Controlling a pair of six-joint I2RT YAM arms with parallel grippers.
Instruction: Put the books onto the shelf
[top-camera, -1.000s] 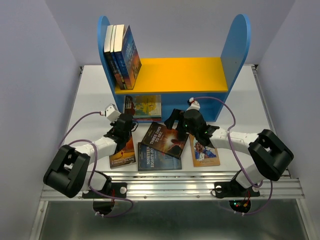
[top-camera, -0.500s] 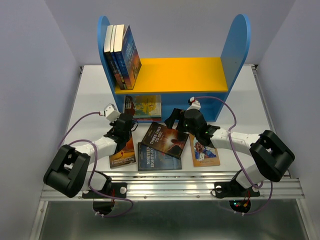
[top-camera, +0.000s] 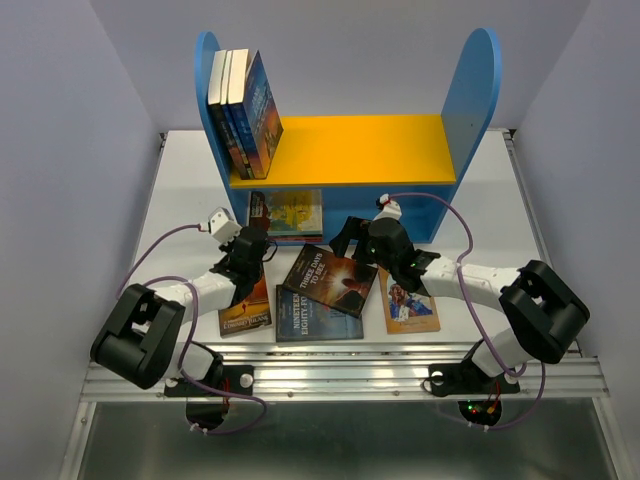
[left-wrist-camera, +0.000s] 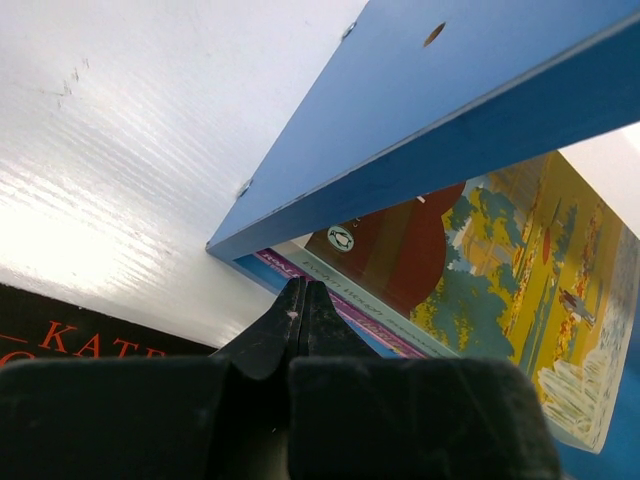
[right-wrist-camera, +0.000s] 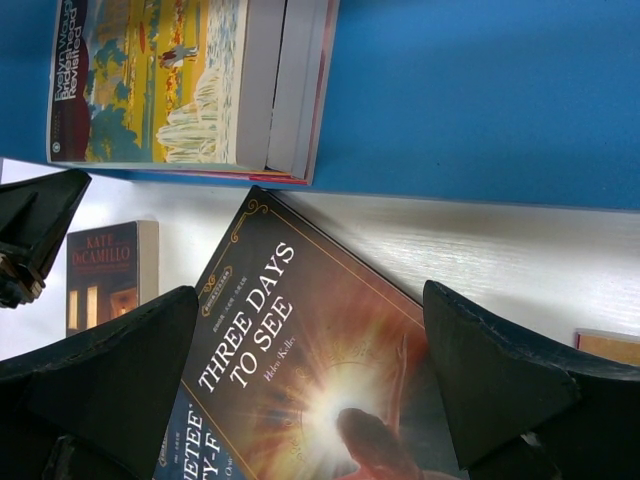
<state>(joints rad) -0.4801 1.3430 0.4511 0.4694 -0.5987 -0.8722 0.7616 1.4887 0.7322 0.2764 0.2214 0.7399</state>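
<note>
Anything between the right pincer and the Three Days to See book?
Nothing visible. The open right pincer hangs over Three Days to See, whose cover shows bare between the fingers. The book lies on top, overlapping the dark blue book.

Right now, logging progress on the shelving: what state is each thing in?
Left pincer, shut, empty.
Right pincer, open over Three Days to See.
Upright books, three standing on yellow board.
Stacked books, flat in lower compartment.
Three Days to See, flat on table.
Blue book, flat, partly covered.
</note>
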